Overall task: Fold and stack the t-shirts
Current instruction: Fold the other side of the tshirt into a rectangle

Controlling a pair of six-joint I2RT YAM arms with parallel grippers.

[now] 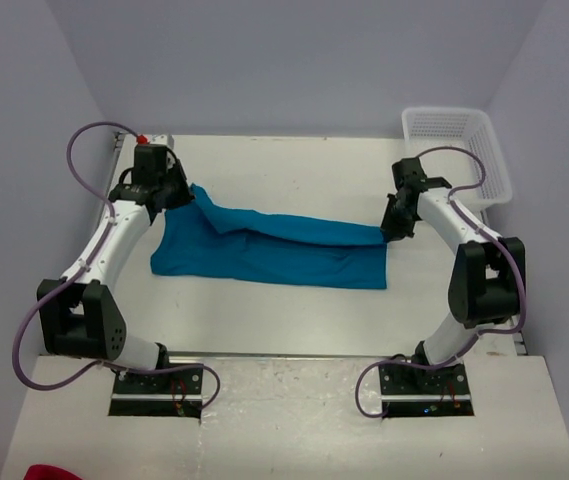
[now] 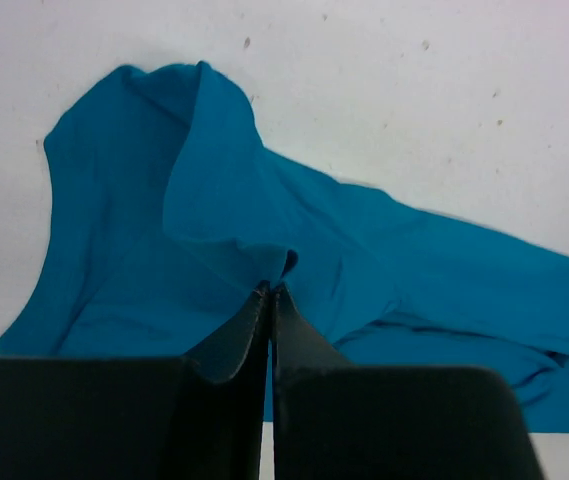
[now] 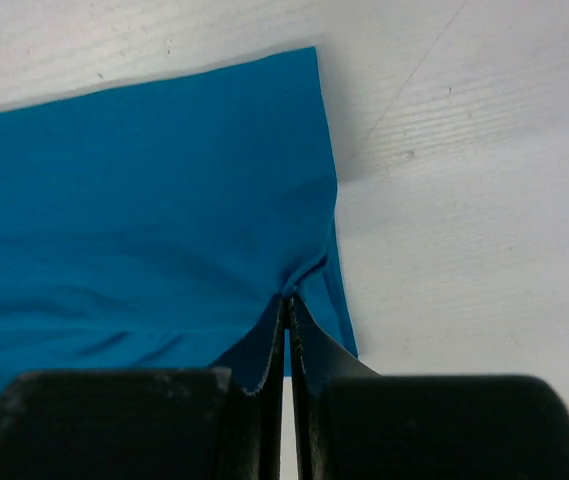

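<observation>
On the table [image 1: 294, 160], mid-surface, one teal t-shirt [image 1: 274, 250] lies stretched crosswise, partly folded. Toward the table's left side, the left gripper [image 2: 271, 292] pinches a raised fold, fingers pressed together. Toward its right side, the right gripper [image 3: 287, 300] likewise clamps the hem edge.

Open desk [image 1: 294, 165] behind the shirt [image 1: 264, 255] and in front of it, plenty of room to pass. Only real obstacle is the white basket [image 1: 454, 125], back past the shirt's right end.
</observation>
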